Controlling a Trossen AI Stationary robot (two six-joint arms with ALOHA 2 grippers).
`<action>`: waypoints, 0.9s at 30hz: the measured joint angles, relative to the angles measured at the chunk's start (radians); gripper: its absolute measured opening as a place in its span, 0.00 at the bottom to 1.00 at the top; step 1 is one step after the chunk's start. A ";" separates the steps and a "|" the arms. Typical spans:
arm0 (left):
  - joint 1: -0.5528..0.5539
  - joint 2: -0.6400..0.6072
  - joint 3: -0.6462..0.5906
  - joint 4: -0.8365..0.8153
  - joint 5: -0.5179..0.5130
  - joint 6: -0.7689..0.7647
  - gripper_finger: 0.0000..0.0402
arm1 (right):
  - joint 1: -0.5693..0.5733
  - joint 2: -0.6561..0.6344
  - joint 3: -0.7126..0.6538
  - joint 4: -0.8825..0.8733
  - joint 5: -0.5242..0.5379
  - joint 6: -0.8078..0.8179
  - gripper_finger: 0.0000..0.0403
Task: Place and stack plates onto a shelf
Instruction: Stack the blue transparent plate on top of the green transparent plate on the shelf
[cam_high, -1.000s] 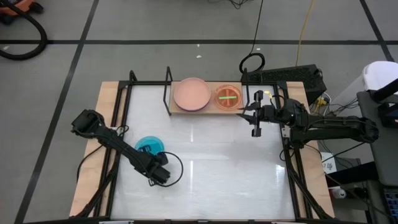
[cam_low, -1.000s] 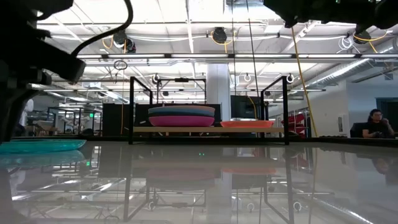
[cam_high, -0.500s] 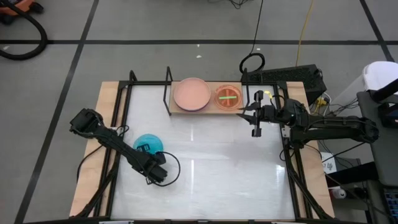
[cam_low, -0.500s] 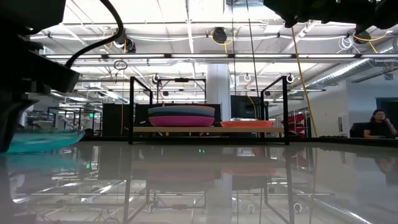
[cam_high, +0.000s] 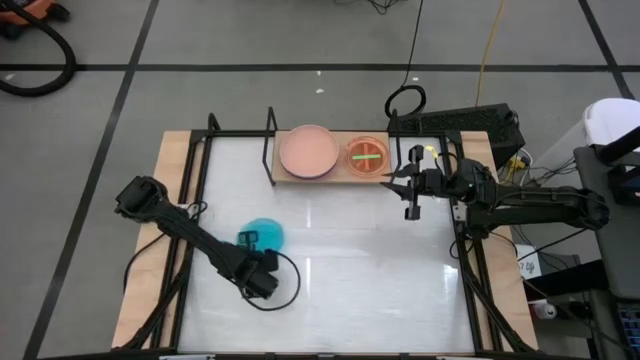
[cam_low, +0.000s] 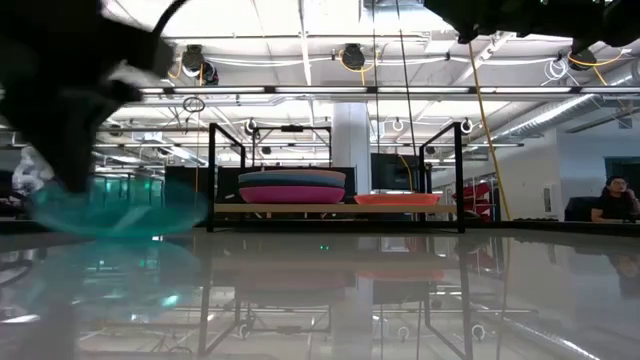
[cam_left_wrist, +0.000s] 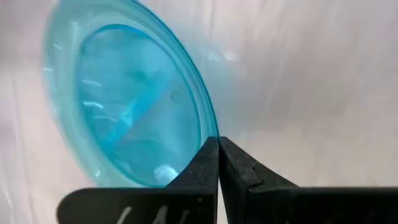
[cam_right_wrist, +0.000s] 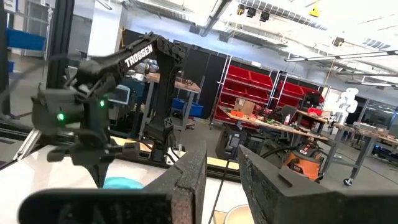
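Here, left gripper (cam_left_wrist: 218, 163) jaws clamped on teal plate (cam_high: 264, 236) rim; right gripper (cam_high: 411, 186) jaws slightly apart, near shelf (cam_high: 336, 174)

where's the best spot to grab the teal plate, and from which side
Take the teal plate by its thin raised rim, on the edge nearest the left hand, coming in low from that side. It is flat and shallow, so only the lip fits between fingers; the left hand is shut on that edge.

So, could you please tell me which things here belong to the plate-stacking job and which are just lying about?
Part of the job:
- teal plate, gripped at its rim by the left claw
- salmon-pink plate, topping the big stack
- lime green bar on the orange plate
- shelf
- right claw, beside the shelf

Lying about:
- cable loop
- yellow cable
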 joint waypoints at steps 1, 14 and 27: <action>0.007 0.000 0.026 -0.009 -0.024 0.047 0.01 | 0.000 0.000 0.000 0.000 0.000 0.000 0.19; 0.268 -0.002 0.311 0.028 -0.516 0.811 0.00 | 0.000 -0.004 0.000 0.094 -0.004 0.096 0.19; 0.664 0.029 0.348 0.565 -0.130 1.554 0.00 | 0.000 -0.116 0.000 0.057 -0.083 0.116 0.19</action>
